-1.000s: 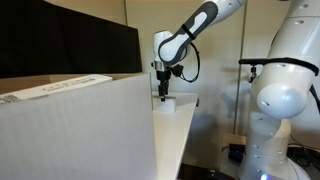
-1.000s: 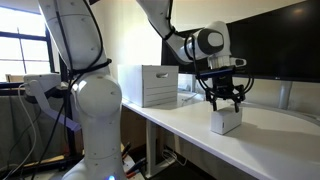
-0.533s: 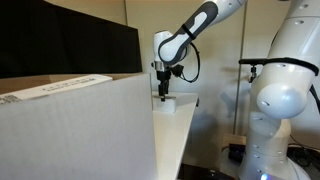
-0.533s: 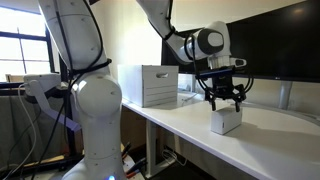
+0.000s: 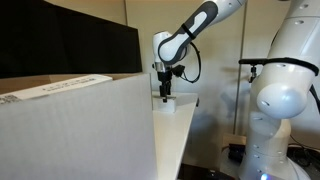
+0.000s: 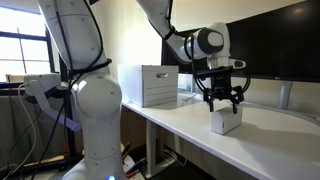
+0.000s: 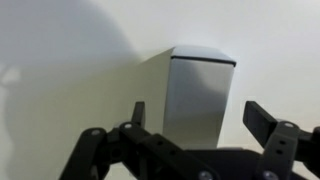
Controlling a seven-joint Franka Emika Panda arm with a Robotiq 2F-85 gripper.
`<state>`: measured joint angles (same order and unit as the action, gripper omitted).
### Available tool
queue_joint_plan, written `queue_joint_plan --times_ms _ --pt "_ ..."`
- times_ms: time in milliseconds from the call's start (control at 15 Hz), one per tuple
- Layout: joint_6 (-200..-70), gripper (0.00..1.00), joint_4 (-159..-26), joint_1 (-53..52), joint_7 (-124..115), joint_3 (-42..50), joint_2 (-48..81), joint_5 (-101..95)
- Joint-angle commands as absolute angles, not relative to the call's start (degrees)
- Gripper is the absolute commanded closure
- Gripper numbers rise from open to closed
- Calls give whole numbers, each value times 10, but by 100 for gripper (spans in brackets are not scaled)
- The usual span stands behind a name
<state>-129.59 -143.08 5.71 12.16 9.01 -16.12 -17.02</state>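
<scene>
A small white rectangular block (image 6: 226, 120) stands upright on the white table (image 6: 180, 122). My gripper (image 6: 224, 100) hangs just above it, fingers spread wide and nothing held. In the wrist view the block (image 7: 199, 95) shows as a grey-white box between and beyond the two dark fingertips (image 7: 268, 122), with my gripper (image 7: 200, 118) open around its near end and gaps on both sides. From the opposite side, in an exterior view, my gripper (image 5: 165, 96) sits directly over the block (image 5: 168, 104) near the table's far end.
A white box (image 6: 148, 85) stands on the table behind the block. A large cardboard box (image 5: 70, 125) fills the foreground in an exterior view. A dark monitor (image 6: 285, 45) stands along the back. My own white robot body (image 6: 85, 100) stands beside the table.
The fingers have spread slightly wider and the gripper has moved a little sideways above the block, which stays standing on the table.
</scene>
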Motion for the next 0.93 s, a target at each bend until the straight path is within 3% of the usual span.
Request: queue_joint_plan --times_ms 0,867 --pt "-1276 0 -1426 64 101 79 -162 -166" --pt "-1332 0 -1469 72 67 79 -171 -185"
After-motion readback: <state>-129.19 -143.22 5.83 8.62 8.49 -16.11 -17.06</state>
